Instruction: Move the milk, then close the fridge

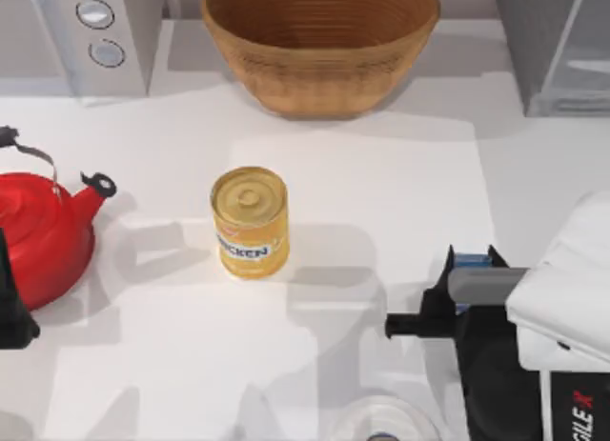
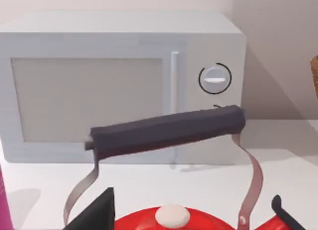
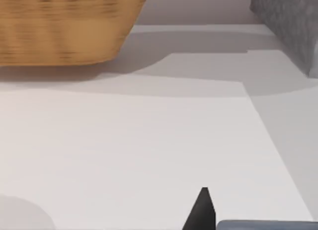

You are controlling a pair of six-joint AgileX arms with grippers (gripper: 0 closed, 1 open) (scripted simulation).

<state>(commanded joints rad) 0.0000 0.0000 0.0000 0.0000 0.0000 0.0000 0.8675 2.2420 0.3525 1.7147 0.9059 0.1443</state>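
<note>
Right gripper (image 1: 469, 290) appears clamped on the milk (image 1: 472, 262), grip mostly hidden; carton could slip before reaching the fridge (image 1: 562, 41).

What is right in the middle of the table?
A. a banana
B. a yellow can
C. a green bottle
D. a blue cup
B: in the top view a yellow can stands upright near the middle of the white table, between the red kettle on the left and the right arm on the right.
</note>
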